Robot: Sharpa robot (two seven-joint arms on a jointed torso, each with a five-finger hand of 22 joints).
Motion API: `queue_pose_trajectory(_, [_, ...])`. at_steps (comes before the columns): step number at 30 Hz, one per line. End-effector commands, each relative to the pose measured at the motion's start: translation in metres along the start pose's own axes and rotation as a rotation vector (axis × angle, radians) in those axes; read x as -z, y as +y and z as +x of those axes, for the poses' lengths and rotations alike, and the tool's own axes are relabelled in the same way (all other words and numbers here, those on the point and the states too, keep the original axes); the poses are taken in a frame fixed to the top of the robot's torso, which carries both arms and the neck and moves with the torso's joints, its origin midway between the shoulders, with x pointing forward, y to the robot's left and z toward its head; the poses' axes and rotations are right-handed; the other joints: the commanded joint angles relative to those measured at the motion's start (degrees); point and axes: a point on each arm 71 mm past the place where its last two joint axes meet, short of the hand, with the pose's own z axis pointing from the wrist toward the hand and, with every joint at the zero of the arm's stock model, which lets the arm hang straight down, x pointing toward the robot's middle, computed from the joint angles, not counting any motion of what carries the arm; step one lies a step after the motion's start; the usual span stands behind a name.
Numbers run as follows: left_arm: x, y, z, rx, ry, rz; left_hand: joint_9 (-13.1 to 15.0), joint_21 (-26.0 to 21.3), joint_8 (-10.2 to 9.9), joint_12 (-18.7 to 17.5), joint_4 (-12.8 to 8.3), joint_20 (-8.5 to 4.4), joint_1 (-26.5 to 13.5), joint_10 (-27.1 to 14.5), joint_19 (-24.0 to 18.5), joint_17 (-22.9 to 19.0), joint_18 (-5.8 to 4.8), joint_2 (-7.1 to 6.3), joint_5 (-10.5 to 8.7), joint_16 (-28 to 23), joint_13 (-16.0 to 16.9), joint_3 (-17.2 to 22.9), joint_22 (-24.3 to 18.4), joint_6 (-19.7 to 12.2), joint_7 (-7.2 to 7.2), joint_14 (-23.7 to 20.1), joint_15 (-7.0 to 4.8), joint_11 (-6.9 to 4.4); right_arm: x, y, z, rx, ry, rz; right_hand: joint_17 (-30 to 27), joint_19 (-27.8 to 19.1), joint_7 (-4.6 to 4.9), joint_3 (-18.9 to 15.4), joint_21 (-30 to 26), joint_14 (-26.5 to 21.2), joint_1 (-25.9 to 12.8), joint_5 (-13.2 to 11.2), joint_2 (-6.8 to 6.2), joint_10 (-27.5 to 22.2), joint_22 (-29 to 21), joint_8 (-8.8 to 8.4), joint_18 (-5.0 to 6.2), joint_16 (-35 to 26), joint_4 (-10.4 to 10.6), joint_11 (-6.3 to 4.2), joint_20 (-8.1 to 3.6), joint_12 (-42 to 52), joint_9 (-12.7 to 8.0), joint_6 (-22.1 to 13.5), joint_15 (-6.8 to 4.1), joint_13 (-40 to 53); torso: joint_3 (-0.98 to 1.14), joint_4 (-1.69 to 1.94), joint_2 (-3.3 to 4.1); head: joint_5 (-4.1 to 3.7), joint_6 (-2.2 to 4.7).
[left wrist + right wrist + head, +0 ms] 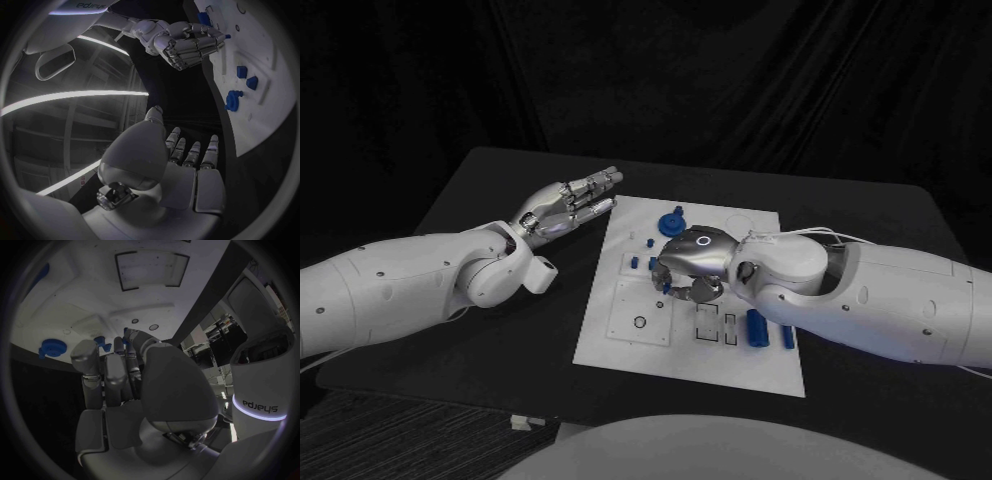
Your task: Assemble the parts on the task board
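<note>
Head view: you've got the black table [473,200] w/ the white task board [718,350] mid-table, its long axis running away from the robot, slightly slanted. Right hand [689,265] sits over the board's centre, fingers curled down; there's a small blue part in them. Left hand [570,203] hovers just off the board's far-left edge, fingers straight and apart, holding nothing. On the board: a round blue part [674,219] near the far end, two long blue parts [757,328] by the near-right side, lying lengthwise along the board, small blue parts [635,262] by the right hand.
</note>
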Motion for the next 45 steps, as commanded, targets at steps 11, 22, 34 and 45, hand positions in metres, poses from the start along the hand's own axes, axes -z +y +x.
queue_pose_trajectory(11, [0.0,-0.008,0.002,0.018,0.008,0.133,0.1,0.4,0.2,0.2,-0.2,-0.11,0.7,0.1,0.6,0.1,0.39,0.14,0.23,0.4,0.0,0.1,0.2,0.5,0.19,0.6,-0.04,0.34,-0.002,0.007,0.006,-0.006,-0.003,0.006,0.0,-0.3,0.39,0.3,-0.2,0.0,0.3,0.3,-0.22,0.5,6.1,-0.4,0.84,0.1,-0.2,0.09,0.3,0.2,-0.1,-0.1,0.44,0.0,0.01,-0.07,0.04,-0.14,0.0])
queue_pose_trajectory(22, [0.0,-0.007,0.001,0.019,0.009,0.124,0.1,0.5,0.2,0.2,-0.2,-0.11,0.7,0.1,0.9,0.1,0.42,0.19,0.19,0.5,0.0,0.1,0.5,0.8,0.28,0.8,0.02,0.4,-0.004,0.009,0.012,-0.017,0.003,0.003,-0.4,-0.5,0.4,0.4,-0.8,-0.1,0.4,0.5,-0.23,0.6,5.9,-0.5,0.97,-0.2,-0.3,0.09,0.32,0.1,-0.1,-0.1,0.44,0.0,0.01,-0.03,0.0,-0.34,0.0])
queue_pose_trajectory(34, [0.001,-0.004,-0.001,0.019,0.007,0.117,0.1,0.5,0.2,0.2,-0.1,-0.11,0.7,0.1,1.0,0.1,0.43,0.21,0.16,0.5,0.0,0.1,0.6,0.8,0.3,0.8,0.04,0.42,-0.006,0.011,0.016,-0.022,0.012,0.004,-0.3,-0.5,0.41,0.4,-0.8,-0.1,0.4,0.5,-0.24,0.7,5.9,-0.53,0.97,-0.1,-0.3,0.09,0.33,0.1,-0.1,-0.1,0.44,0.0,0.0,-0.04,0.0,-0.35,0.0])
queue_pose_trajectory(45, [0.002,-0.003,-0.001,0.021,0.008,0.111,0.1,0.6,0.2,0.2,-0.1,-0.11,0.7,0.1,1.1,0.2,0.43,0.25,0.13,0.5,0.0,0.1,0.6,0.9,0.34,0.9,0.08,0.45,-0.008,0.012,0.018,-0.025,0.019,0.004,-0.3,-0.5,0.41,0.5,-0.8,-0.1,0.4,0.6,-0.21,0.7,5.9,-0.61,0.99,-0.1,-0.4,0.08,0.35,0.1,-0.2,-0.1,0.44,0.0,0.0,-0.01,-0.01,-0.28,0.0])
